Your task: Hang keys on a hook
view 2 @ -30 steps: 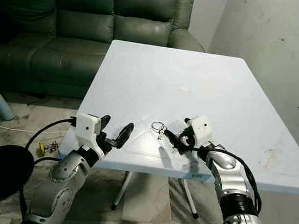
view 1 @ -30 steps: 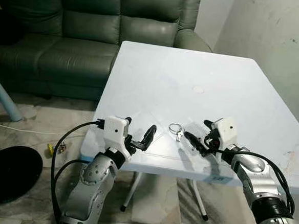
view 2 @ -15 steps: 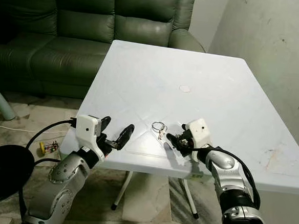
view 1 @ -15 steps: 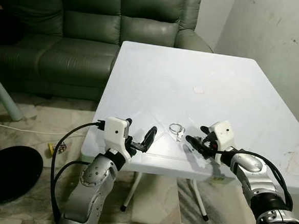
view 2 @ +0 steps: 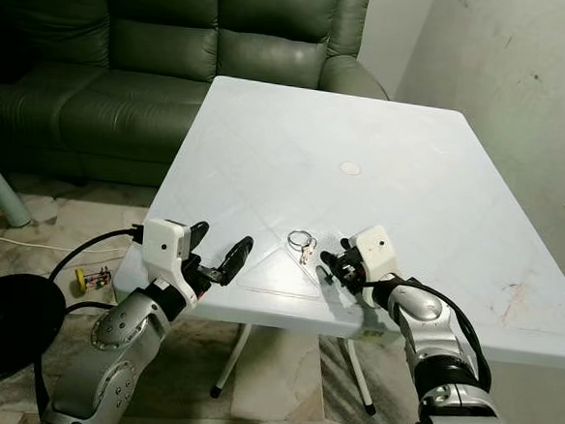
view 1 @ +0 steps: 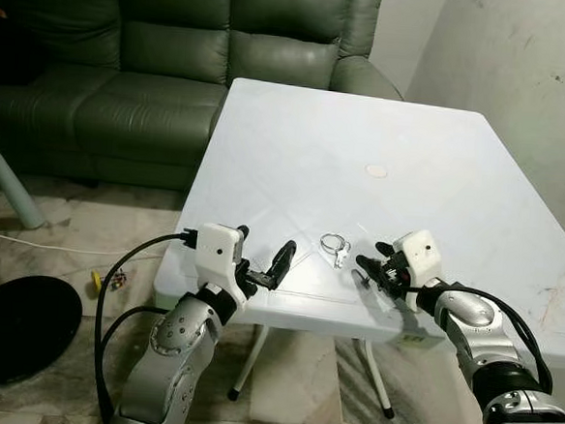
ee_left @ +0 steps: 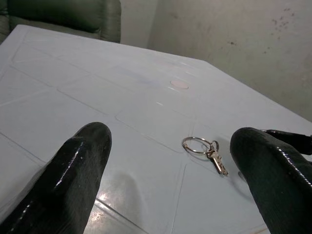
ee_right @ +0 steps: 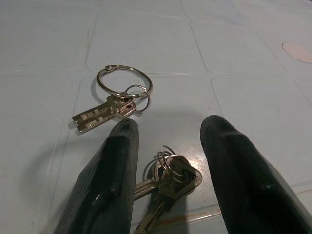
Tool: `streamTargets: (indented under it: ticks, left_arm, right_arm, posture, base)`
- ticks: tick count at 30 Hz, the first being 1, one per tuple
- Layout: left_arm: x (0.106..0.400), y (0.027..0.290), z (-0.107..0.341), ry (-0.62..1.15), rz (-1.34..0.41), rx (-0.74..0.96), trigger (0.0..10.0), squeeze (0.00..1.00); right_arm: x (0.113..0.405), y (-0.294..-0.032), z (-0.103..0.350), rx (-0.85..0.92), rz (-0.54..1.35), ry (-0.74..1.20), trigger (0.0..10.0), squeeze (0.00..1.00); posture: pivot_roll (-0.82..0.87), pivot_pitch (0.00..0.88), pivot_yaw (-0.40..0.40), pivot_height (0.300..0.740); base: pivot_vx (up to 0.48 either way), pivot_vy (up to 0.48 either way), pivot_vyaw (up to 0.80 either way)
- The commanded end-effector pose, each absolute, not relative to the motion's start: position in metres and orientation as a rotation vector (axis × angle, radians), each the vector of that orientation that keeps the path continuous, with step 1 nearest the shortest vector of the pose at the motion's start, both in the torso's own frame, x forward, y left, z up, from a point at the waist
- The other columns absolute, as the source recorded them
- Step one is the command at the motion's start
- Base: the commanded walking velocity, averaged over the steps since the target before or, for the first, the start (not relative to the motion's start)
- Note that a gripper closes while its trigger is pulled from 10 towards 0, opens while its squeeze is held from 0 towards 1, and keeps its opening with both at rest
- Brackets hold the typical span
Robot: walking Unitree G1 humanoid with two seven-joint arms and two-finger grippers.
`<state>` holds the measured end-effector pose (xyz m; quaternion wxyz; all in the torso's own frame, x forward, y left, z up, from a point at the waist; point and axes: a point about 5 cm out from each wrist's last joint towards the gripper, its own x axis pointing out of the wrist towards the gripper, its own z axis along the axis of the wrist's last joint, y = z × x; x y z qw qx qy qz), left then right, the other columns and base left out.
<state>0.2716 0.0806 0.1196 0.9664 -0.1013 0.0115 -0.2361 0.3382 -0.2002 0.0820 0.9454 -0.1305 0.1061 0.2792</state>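
Green sofa (view 1: 177, 59) sits behind the white table (view 1: 366, 131); lots of bare tabletop beyond. Both key sets lie by the near edge: ringed keys (ee_right: 114, 100), and a second bunch (ee_right: 168, 178) between the right gripper (ee_right: 168, 141)'s spread fingers. Left gripper (view 1: 264, 261) is spread too, holding nothing.

head stereo: high, forward-down over worktop (view 1: 386, 113) | wrist cams: low, close along jaws | shared: key ring (ee_left: 197, 145), worktop near edge

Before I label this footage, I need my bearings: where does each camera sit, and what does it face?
Left and right eye views: on the head, looking down at the white table and sofa; both arms show.
Left wrist view: along the left gripper toward the key ring.
Right wrist view: along the right gripper, over a second bunch of keys.
All views share the key ring.
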Motion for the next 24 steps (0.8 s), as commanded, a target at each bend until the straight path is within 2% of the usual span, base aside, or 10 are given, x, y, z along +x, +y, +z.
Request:
streamTargets:
  ticks: [1,22,23,24]
  left_arm:
    - [0.2699,0.0778,0.1233,0.015,-0.492,-0.201,10.0,0.00]
    - [0.2697,0.0781,0.1238,0.012,-0.487,-0.204,10.0,0.00]
    - [0.2697,0.0781,0.1239,0.012,-0.486,-0.204,10.0,0.00]
    - [0.2697,0.0781,0.1239,0.012,-0.486,-0.204,10.0,0.00]
  right_arm:
    - [0.3409,-0.2039,0.0867,-0.293,0.561,0.208,10.0,0.00]
    - [0.3373,-0.2106,0.0798,-0.324,0.571,0.264,9.9,0.00]
    - [0.3374,-0.2108,0.0799,-0.321,0.566,0.262,4.9,0.00]
    - [0.3375,-0.2110,0.0799,-0.320,0.562,0.260,4.9,0.00]
  posture:
    - [0.00,0.000,-0.076,0.740]
    - [0.00,0.009,-0.078,0.740]
    - [0.00,0.009,-0.078,0.740]
    - [0.00,0.009,-0.078,0.740]
  base:
    - [0.000,0.000,0.00]
    - [0.000,0.000,0.00]
    - [0.000,0.000,0.00]
    - [0.000,0.000,0.00]
